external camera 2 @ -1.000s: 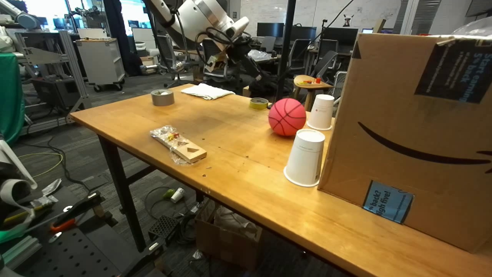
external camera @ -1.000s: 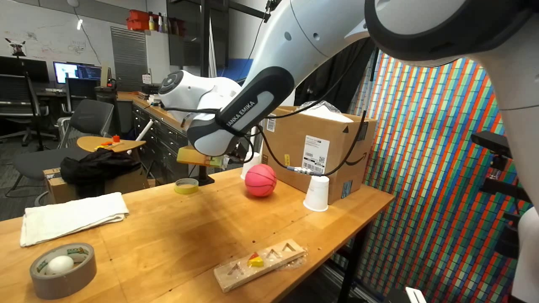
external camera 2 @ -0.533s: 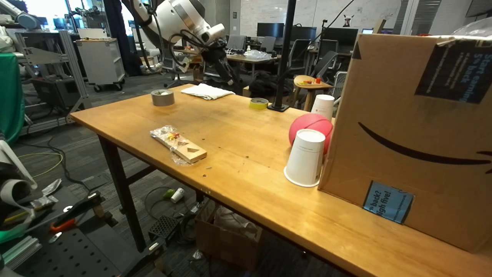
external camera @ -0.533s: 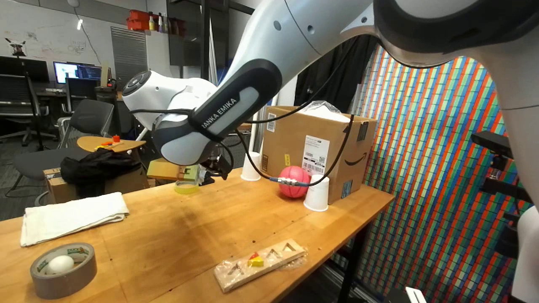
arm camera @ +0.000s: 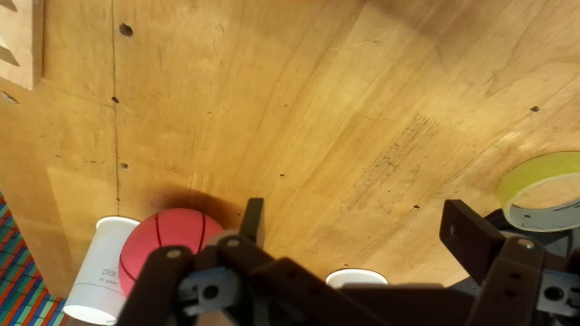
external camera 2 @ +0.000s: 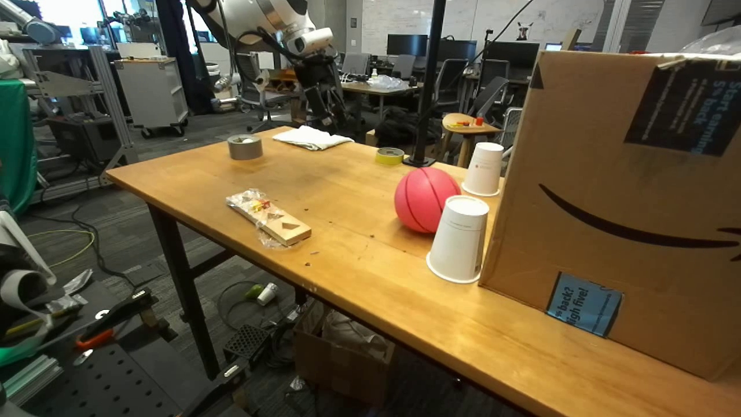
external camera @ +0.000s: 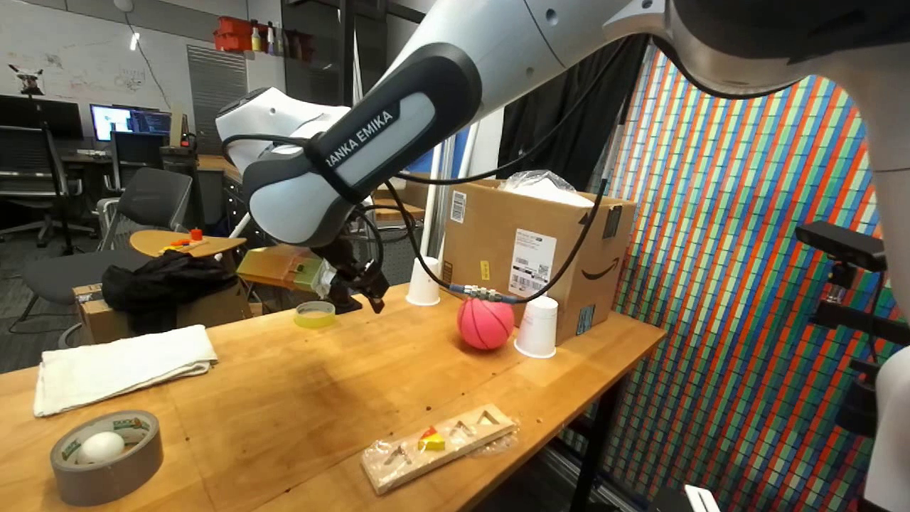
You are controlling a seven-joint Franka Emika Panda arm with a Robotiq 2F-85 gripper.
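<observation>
Pink ball (external camera 2: 421,200) partly behind an upturned white cup (external camera 2: 456,243), cardboard box (external camera 2: 613,194) beside them, pincer (external camera 2: 332,119) pointing downward

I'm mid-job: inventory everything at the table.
Table: 1, brown, underneath
Box: 1, brown, table end
Cups: 2, white, inverted, by box
Ball: 1, pink, by one cup
Post: 1, black, table edge
Tape: 1, yellow, by post
Cloth: 1, white, end opposite box
Duct tape: 1, grey, near cloth
Round object: 1, white, inside duct tape
Board: 1, tan, near table edge
Pieces: count unclear, red, yellow, on board
Arm: 1, mostly white, overhead
Gripper: 1, black, open, over table
</observation>
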